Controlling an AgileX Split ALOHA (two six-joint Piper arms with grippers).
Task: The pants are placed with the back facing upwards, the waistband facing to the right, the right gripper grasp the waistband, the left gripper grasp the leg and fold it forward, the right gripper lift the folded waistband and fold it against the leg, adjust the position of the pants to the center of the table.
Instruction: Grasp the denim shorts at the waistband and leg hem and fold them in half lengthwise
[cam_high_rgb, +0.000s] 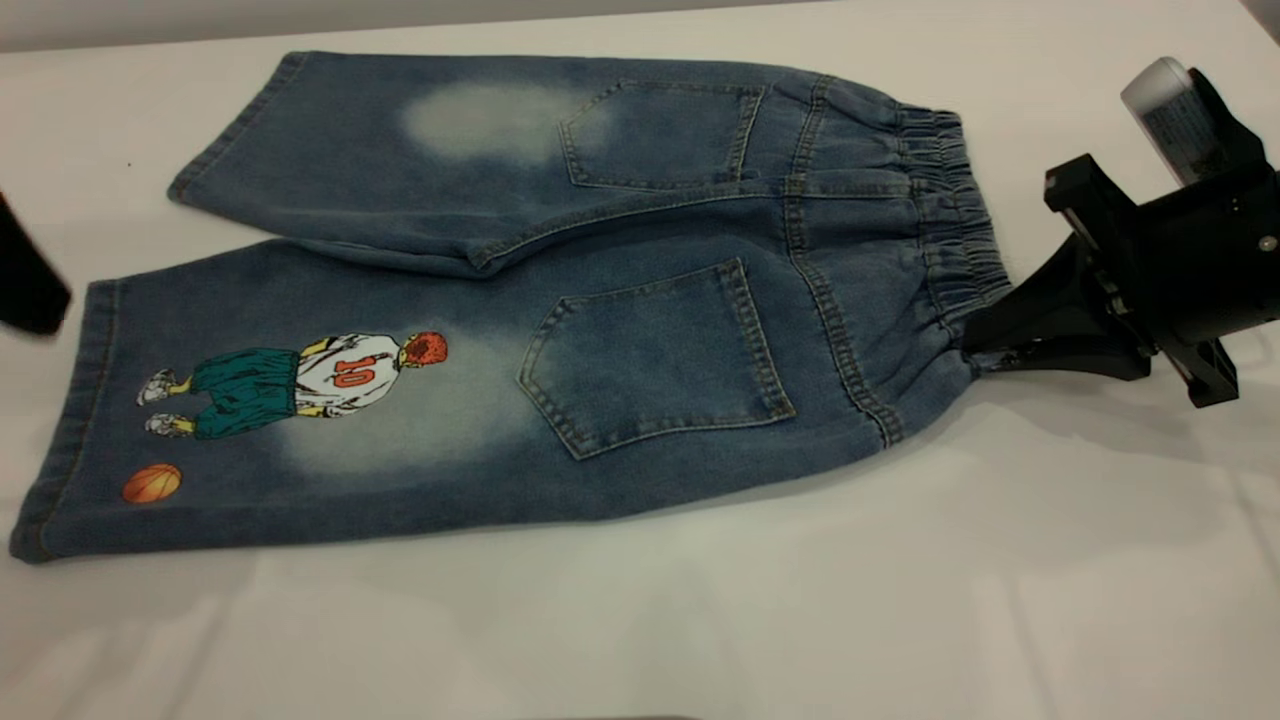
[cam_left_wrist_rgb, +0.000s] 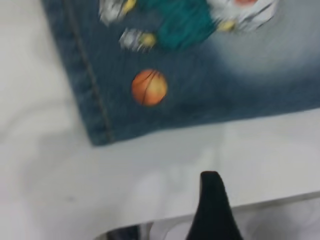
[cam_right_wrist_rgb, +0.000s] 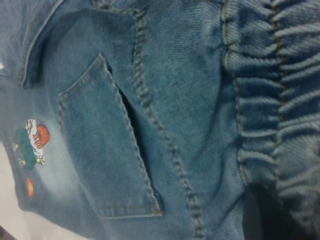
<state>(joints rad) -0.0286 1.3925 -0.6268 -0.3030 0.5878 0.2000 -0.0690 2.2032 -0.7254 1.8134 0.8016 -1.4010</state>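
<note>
While low over the table (cam_high_rgb: 1000, 600), right end effector (cam_high_rgb: 985, 335) pinching waistband (cam_high_rgb: 950, 220).

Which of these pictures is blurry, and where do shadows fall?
Left wrist view: the leg print is smeared and soft. Right wrist view: the waistband ruffles and pocket stitching are clearer. Exterior view: sharp, with a soft shadow on the table under the right gripper.

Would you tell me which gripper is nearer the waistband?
Right. The right gripper is at the waistband; the left gripper sits past the leg hems.
</note>
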